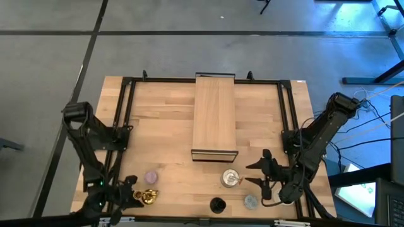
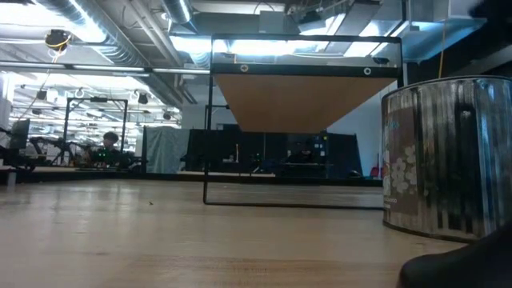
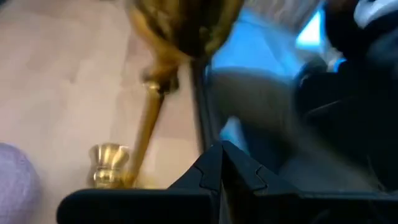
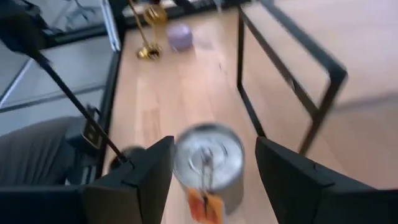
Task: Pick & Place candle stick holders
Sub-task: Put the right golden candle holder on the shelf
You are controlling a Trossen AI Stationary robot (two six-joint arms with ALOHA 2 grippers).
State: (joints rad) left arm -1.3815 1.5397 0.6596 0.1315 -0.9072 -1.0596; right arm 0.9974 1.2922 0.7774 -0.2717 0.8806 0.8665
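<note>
The silver holder (image 1: 230, 178) stands near the table's front edge, an orange tag on it (image 4: 204, 205); it also shows in the low view (image 2: 448, 160). My right gripper (image 1: 257, 174) is open just to its right, and the holder (image 4: 208, 158) stands in front of the gap, untouched. The two gold stemmed holders (image 1: 148, 197) and the lilac-pink one (image 1: 151, 178) are at the front left. My left gripper (image 1: 129, 192) is shut and empty just left of the tall gold holder (image 3: 149, 124) and the short one (image 3: 109, 165). The black holder (image 1: 218, 205) and the grey-blue one (image 1: 251, 202) stand at the front edge.
The long light-wood block (image 1: 214, 120) lies on a black frame (image 2: 210, 120) above the table's middle, reaching to the far edge. Black rails (image 1: 123, 120) run along the left and right sides (image 1: 287, 120). Bare tabletop lies either side of the block.
</note>
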